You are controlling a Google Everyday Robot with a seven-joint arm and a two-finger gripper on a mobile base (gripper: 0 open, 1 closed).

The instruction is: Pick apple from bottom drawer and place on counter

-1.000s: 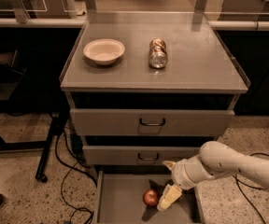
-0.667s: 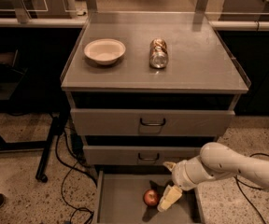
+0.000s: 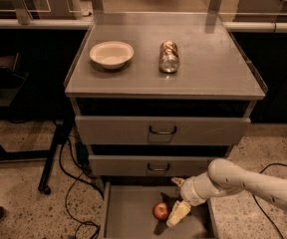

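**A low reach from the right**

The small round red apple with yellowish patches (image 3: 160, 210) lies on the floor of the lowest grey metal drawer (image 3: 128, 218), which stands pulled out. The robot's cream-coloured hand (image 3: 176, 210) is down inside that drawer, just beside the apple on its right. The hand is open. Up on the flat grey metal desk (image 3: 208, 68) sit a shallow cream bowl (image 3: 111, 54) and a metal can (image 3: 169, 57), set apart from each other.

counter (image 3: 208, 68): grey top, carries can (image 3: 169, 57) lying on its side
bowl (image 3: 111, 54): on counter, left of can, apart
bottom drawer (image 3: 128, 213): open, well below can
apple (image 3: 160, 210): on drawer floor, below can, slightly left
gripper (image 3: 173, 209): inside drawer, below can, slightly right
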